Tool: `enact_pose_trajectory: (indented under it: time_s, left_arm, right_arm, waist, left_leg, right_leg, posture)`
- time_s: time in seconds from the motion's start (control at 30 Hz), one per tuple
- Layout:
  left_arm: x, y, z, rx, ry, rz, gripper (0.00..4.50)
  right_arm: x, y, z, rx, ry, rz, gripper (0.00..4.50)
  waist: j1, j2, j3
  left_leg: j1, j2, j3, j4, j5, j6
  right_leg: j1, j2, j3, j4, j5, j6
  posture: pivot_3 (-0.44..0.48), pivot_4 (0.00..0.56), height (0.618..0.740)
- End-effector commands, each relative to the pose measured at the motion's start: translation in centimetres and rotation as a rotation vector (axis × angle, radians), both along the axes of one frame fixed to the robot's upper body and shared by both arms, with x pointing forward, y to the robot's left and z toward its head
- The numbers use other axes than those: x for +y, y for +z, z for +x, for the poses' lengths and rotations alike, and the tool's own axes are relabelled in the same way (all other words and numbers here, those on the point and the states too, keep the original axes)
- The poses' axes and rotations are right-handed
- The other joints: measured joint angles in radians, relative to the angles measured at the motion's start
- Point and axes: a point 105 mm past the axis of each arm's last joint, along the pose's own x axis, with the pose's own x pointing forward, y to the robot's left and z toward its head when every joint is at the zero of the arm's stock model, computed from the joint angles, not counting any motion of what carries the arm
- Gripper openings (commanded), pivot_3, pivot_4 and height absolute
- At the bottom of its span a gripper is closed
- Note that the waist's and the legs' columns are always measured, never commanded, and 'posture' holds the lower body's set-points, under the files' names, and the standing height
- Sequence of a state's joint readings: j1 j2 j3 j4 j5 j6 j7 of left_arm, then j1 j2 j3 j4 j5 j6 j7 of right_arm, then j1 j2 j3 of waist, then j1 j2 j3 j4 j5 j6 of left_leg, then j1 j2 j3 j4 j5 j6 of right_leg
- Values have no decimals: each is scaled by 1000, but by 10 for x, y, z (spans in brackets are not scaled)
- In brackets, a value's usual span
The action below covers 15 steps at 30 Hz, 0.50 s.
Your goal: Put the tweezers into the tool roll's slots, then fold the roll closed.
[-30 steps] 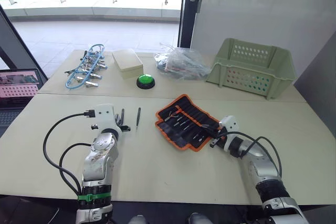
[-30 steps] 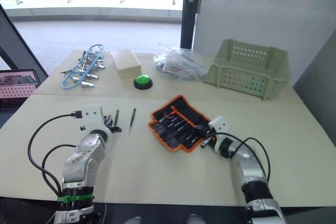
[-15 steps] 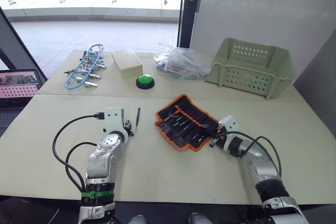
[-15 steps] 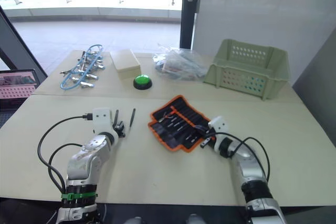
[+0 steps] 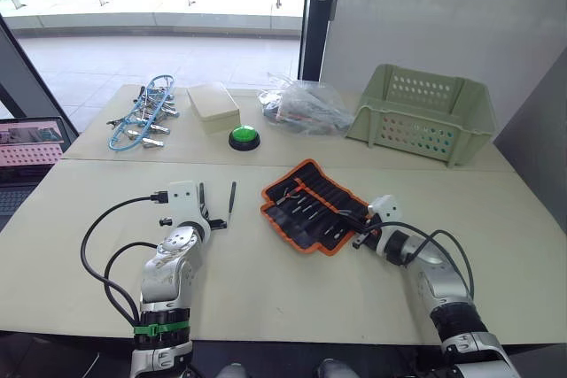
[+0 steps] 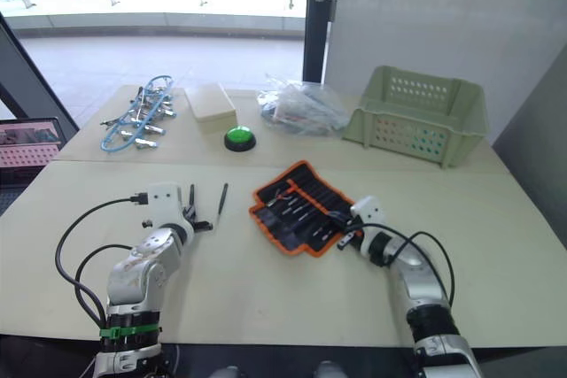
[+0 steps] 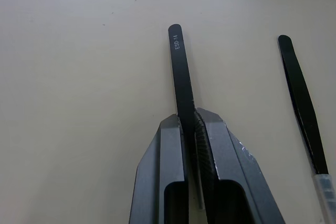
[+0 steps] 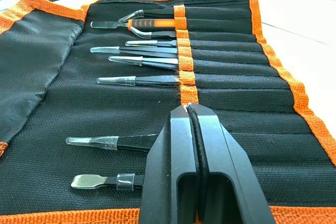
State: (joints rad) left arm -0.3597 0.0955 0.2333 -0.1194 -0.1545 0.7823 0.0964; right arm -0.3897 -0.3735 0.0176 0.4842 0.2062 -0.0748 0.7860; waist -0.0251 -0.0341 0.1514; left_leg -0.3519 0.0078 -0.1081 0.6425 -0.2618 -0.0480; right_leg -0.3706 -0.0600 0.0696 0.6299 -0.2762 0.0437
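Head views: the left gripper [image 5: 205, 210], lowered to the desk, lies left of the orange-edged black fabric tool roll [image 5: 312, 204]. Left wrist view: it clamps one slim black tweezers [image 7: 181, 77], ready for carrying; another black tweezers [image 7: 300, 98] lies beside it on the beige desk [image 7: 79, 77]. Right wrist view: the right gripper [image 8: 190, 109], clenched, rests on the stitched slots [image 8: 231, 72].

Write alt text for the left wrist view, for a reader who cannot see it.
The left gripper is shut on a slim black tweezer lying on the beige table. A second black tweezer lies apart beside it.
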Motion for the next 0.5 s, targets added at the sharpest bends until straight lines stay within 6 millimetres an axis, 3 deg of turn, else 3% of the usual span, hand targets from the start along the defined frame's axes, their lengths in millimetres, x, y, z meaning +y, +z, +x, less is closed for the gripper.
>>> enact_pose_trajectory:
  time_s: [0.03,0.33,0.5]
  left_arm:
    - [7,2,-1,-20,19,1,49]
    - [10,31,-1,-136,-2,64,49]
    - [-13,64,3,-245,-157,96,49]
  right_arm:
    - [-5,-42,-16,172,4,-73,0]
    - [-14,-30,-14,144,-10,-62,0]
    - [-19,-21,-12,128,-16,-45,0]
  waist:
    - [0,0,0]
    - [8,0,0]
    - [13,1,1]
  left_leg:
    - [0,0,0,0,0,0]
    - [-1,0,0,0,0,0]
    - [-2,-1,0,0,0,0]
  right_leg:
    - [0,0,0,0,0,0]
    - [0,0,0,0,0,0]
    - [-1,-1,0,-1,0,0]
  posture:
    - [0,150,740]
    - [0,150,740]
    - [0,150,740]
